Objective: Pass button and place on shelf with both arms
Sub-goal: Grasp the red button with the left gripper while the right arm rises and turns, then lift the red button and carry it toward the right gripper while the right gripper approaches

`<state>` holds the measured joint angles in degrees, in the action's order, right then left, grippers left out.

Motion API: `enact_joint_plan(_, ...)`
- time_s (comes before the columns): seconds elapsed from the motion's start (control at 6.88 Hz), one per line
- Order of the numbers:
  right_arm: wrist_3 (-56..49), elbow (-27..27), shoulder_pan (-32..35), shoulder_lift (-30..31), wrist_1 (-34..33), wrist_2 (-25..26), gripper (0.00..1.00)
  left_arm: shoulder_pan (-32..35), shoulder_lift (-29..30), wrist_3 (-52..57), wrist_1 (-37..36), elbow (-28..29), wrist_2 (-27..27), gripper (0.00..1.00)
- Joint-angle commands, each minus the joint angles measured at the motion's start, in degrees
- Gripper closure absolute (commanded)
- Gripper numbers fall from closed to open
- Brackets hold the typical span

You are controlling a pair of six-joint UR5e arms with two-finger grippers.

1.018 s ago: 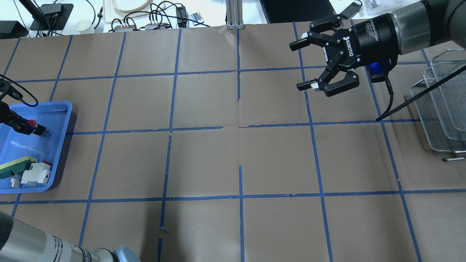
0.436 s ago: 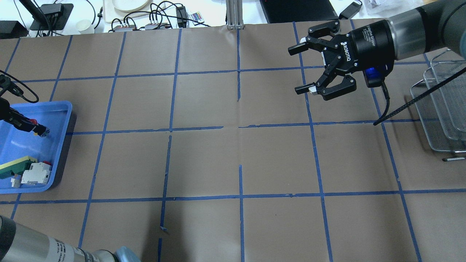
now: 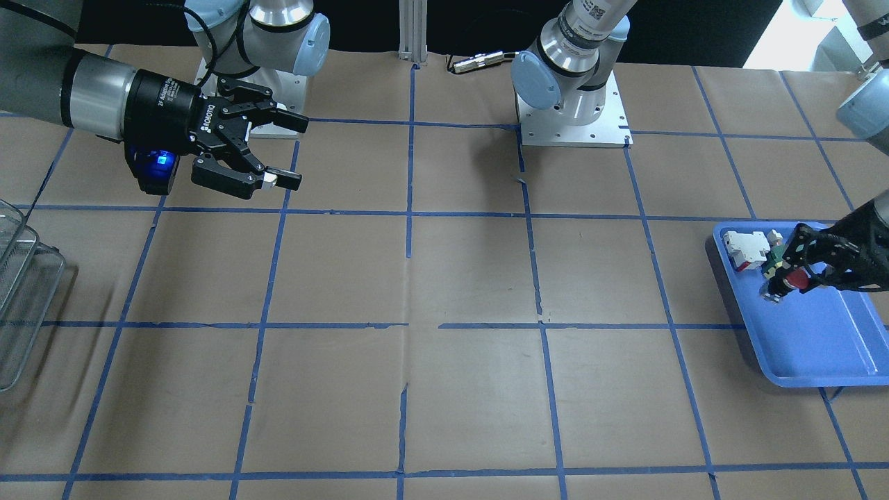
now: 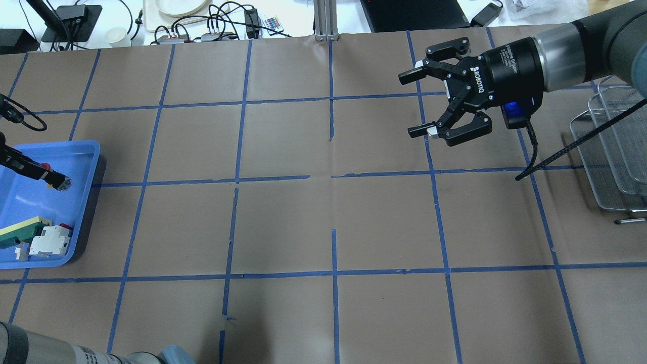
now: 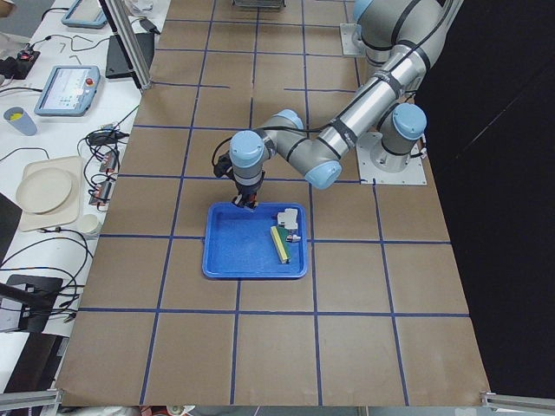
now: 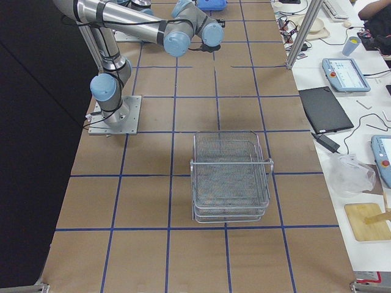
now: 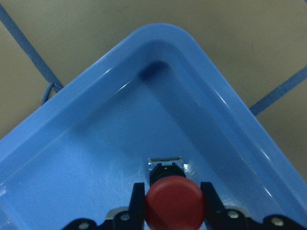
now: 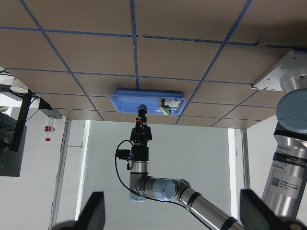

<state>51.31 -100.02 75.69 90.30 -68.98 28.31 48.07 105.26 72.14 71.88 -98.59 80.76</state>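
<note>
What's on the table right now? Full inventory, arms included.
table: 1, brown with blue tape grid
blue tray: 1, blue, table end on robot's left
button: 1, red cap, gripped over the tray
switch block: 1, white and red, in the tray
flat piece: 1, green and yellow, in the tray
shelf: 1, silver wire mesh, table end on robot's right
left gripper: 1, black, jaws shut on the button
right gripper: 1, black, jaws open, empty
</note>
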Motion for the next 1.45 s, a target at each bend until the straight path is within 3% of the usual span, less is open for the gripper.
enact_joint_plan(0.0, -0.07, -0.18, -0.02, -0.13, -0.28, -0.01, 0.00, 3.85, -6.98, -10.99, 13.83, -1.08, -9.17, 0.81)
enact_joint_plan(0.29, 0.98, -0.18, -1.06, -0.21, -0.28, -0.36, 0.00, 9.74, -11.72, -17.11, 25.35, -1.25, -20.85, 0.82)
enact_joint_plan(0.44, 0.90, -0.18, -1.94, -0.21, -0.02, -0.27, 0.00, 11.07, -12.71, -22.34, 29.68, -2.30, -30.39, 0.83)
enact_joint_plan(0.58, 0.63, -0.18, -2.21, -0.13, 0.34, -0.79, 0.00, 12.65, -13.59, -25.26, 29.98, -4.66, -36.93, 0.84)
enact_joint_plan(0.87, 0.81, -0.27, -4.31, -0.21, 0.60, -6.93, 0.00, 16.61, -17.36, -26.17, 28.94, -15.26, -52.47, 0.85)
enact_joint_plan(1.16, 0.81, -0.35, -4.67, -0.13, 0.78, -7.04, 0.00, 21.16, -19.90, -28.45, 28.75, -17.24, -60.51, 0.86)
enact_joint_plan(1.31, 0.37, -1.57, -4.41, -0.04, 2.43, -9.74, 0.00, 24.93, -22.45, -30.55, 28.58, -18.64, -64.55, 0.88)
